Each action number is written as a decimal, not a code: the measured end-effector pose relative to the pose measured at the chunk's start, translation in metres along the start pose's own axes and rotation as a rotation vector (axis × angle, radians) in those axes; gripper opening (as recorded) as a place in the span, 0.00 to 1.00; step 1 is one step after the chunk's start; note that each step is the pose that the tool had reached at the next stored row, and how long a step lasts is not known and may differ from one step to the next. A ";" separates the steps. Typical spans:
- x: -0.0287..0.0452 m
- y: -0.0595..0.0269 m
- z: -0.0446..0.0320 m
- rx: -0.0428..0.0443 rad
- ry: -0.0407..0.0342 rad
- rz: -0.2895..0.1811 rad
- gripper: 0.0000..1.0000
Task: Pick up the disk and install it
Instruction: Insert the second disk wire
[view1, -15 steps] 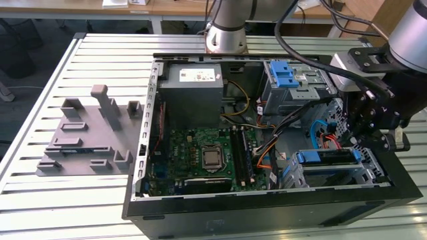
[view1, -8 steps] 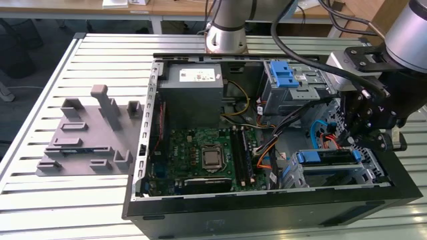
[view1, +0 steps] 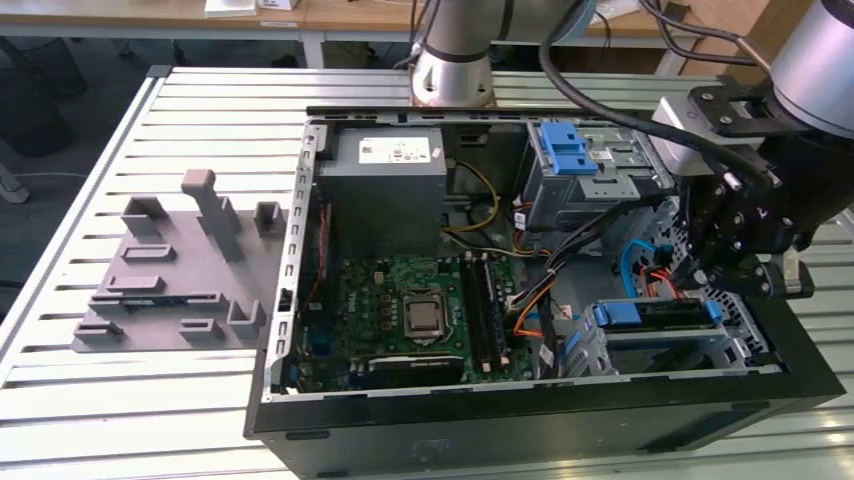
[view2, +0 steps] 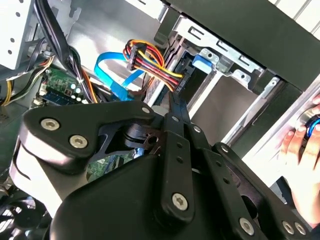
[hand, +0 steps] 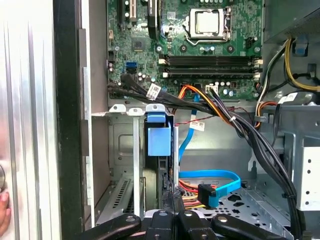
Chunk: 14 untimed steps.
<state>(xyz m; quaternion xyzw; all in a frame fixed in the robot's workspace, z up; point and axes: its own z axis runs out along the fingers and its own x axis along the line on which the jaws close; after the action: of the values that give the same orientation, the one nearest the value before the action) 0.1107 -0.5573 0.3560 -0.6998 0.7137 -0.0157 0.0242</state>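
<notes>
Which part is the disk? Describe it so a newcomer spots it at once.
Find the open black computer case on the slatted table. In its near corner on the exterior view's right, beside the claw, sits the disk: a flat drive in a blue bracket, slotted into a low silver bay, unlike the blue-latched cage farther back.

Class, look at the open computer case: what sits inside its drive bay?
The disk with its blue bracket stands in the drive bay, the tool just above. Its far end is hidden by the cage.
</notes>
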 end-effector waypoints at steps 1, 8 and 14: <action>0.0000 -0.0001 -0.0017 -0.0045 0.0001 0.000 0.11; -0.0007 0.0001 -0.0040 -0.0376 0.0006 0.001 0.11; -0.0015 0.0007 -0.0072 -0.0457 0.0002 0.001 0.11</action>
<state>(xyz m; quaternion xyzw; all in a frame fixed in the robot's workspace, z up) 0.1096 -0.5558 0.3631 -0.7000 0.7141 0.0005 0.0082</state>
